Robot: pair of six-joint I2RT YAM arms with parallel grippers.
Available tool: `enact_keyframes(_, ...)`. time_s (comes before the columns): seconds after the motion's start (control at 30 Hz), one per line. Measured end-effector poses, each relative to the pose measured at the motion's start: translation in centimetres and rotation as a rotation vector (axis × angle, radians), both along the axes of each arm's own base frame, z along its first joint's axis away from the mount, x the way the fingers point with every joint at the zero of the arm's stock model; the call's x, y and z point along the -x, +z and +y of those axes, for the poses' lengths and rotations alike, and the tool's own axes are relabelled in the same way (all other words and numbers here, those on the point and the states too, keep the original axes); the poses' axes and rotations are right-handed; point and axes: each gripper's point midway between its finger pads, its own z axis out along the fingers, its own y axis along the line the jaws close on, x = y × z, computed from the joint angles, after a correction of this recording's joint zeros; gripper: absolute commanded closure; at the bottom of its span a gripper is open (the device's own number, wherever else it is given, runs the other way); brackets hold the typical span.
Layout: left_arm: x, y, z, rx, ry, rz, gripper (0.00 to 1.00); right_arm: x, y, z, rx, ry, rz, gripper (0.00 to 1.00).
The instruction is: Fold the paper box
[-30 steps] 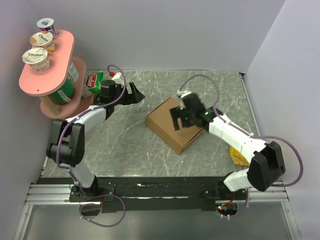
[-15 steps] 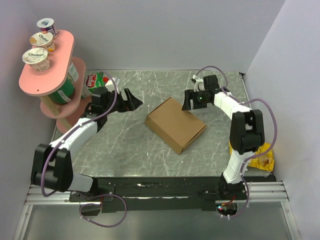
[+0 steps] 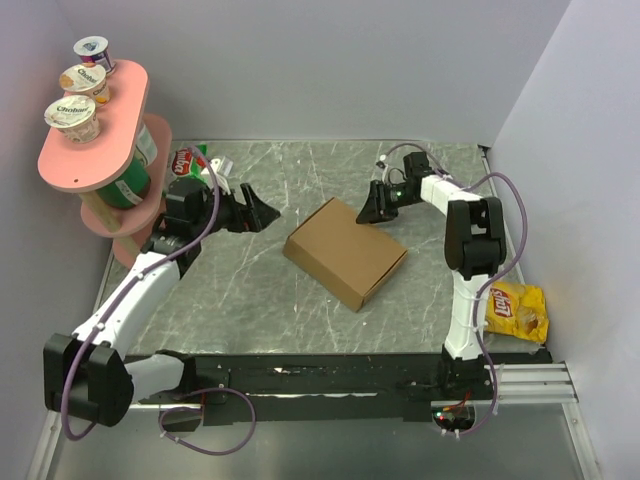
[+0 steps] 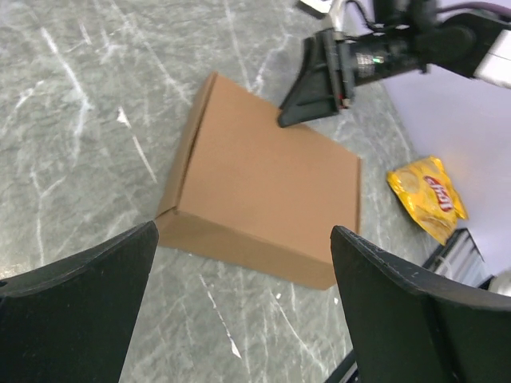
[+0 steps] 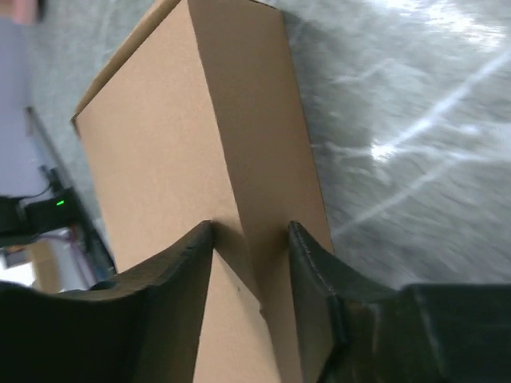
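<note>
A robot test lab is shown: two cabled arms [image 3: 135, 285] are bolted to a metal rail [image 3: 300, 385] at the bottom of the frame. A marbled surface [image 3: 250, 290] is boxed in by plain walls [image 3: 350, 60]. Yoghurt cups [image 3: 73, 115] are set on a pink shelf [image 3: 95, 160] at upper left.

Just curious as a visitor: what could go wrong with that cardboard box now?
The right gripper straddles only the far edge of the paper box, so pinching might dent the cardboard or pop it open. The left gripper hangs open, apart from it, so the box may slide or pivot.
</note>
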Motion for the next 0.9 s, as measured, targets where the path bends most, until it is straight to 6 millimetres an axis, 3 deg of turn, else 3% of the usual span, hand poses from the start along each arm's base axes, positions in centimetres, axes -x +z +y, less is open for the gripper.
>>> enact_keyframes(0.17, 1.5, 0.3, -0.3, 0.024, -0.046, -0.025, 0.04, 0.5, 0.1, 1.3, -0.061, 0.039, 0.060, 0.76)
enact_keyframes(0.47, 2.1, -2.5, -1.2, 0.072, -0.103, -0.058, 0.04, 0.7, 0.0, 2.3, -0.123, 0.068, 0.173, 0.79)
enact_keyframes(0.6, 0.5, -3.3, -1.6, 0.080, -0.104, -0.091, 0.04, 0.7, -0.1, 2.1, -0.136, 0.059, 0.192, 0.80)
enact_keyframes(0.9, -5.8, -8.8, -1.3, 0.066, -0.065, -0.009, 0.04, 0.5, -0.2, 1.6, -0.116, 0.003, 0.228, 0.84)
